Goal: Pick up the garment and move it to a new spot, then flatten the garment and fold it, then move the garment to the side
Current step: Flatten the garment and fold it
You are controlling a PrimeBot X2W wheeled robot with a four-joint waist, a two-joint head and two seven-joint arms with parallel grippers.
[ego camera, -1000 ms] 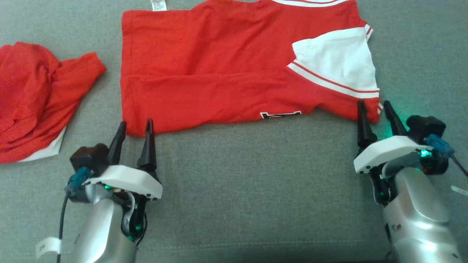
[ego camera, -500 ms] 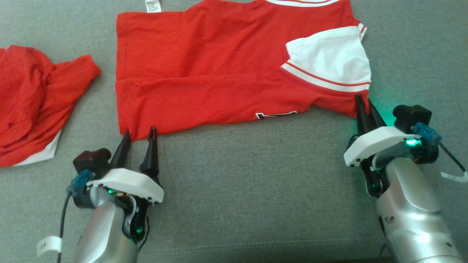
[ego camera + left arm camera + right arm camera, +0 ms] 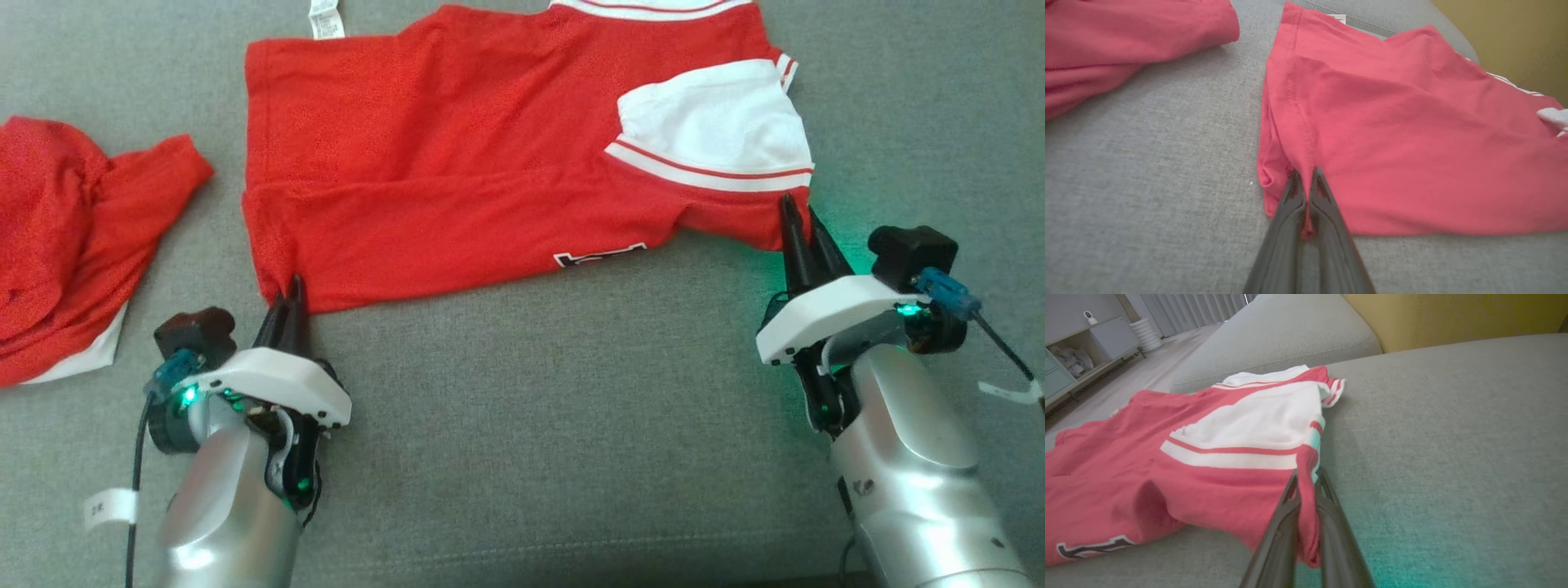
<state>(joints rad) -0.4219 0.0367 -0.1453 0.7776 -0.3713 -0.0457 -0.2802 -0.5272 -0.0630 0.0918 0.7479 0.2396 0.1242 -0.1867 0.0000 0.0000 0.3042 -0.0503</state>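
Surface: grey woven sofa seat (image 3: 531,425). Far left, crumpled red cloth (image 3: 65,237), apart. Left pincer (image 3: 292,287) clamps near-left hem corner of the flat red-and-white jersey shirt (image 3: 457,163); right pincer (image 3: 798,214) clamps its near-right sleeve corner. Paired corner grips probably serve folding the near edge.

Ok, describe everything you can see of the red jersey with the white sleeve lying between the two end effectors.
The red jersey, soft knit fabric, lies mostly flat and lightly creased on the grey fabric cushion. Its white sleeve has red-striped trim; a white care label sticks out at the far hem; black-and-white lettering peeks at the near edge. The left end effector is shut on its near hem corner, the right end effector on its near sleeve-side corner.
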